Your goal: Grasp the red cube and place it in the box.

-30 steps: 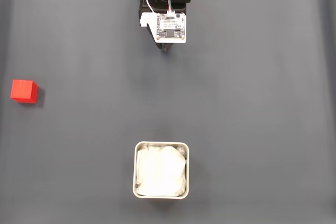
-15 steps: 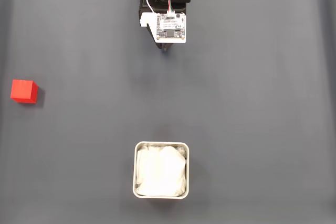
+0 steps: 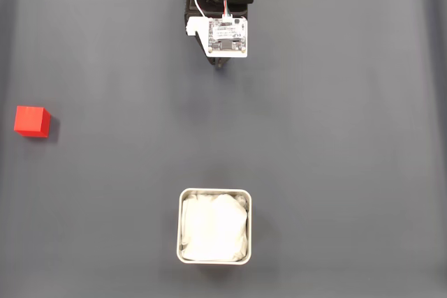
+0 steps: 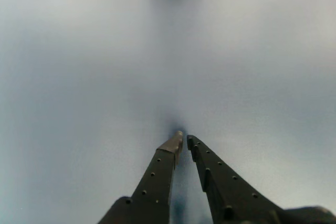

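Presumably light and rigid, the small bright red plain-faced cube (image 3: 31, 121) sits at the fixed view's left edge, well apart from the white square lined box (image 3: 214, 192); opposite flat faces suit the black two-finger gripper (image 4: 184, 139), nearly closed and empty.

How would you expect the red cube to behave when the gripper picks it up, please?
The red cube looks solid and plain-faced, so it is probably stiff and should not deform. Its flat sides suit the gripper, though smooth faces might slip. Resting flat on the mat, it seems unlikely to roll.
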Motion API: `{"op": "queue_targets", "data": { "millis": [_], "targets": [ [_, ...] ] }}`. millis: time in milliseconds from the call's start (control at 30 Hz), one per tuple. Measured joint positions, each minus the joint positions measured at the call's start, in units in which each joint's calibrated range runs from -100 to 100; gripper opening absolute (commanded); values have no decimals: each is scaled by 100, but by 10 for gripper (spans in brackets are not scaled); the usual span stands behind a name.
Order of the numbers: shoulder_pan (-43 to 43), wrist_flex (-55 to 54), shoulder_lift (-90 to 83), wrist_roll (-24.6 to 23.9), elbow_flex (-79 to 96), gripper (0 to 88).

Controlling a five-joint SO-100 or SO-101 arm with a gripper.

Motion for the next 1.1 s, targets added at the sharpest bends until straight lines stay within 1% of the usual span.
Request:
{"op": "queue_targets", "data": {
  "millis": [167, 367, 500, 633, 800, 967, 1100],
  "targets": [
    [22, -923, 486, 10, -750, 0],
    [0, -1225, 1954, 24, -3210, 0],
    [0, -1225, 3013, 24, -5045, 0],
    [0, -1122, 3804, 24, -6401, 0],
    [45, -764, 4472, 73, -7351, 0],
    [475, -350, 5072, 103, -8011, 0],
    [905, -270, 5462, 103, -8345, 0]
  ]
}}
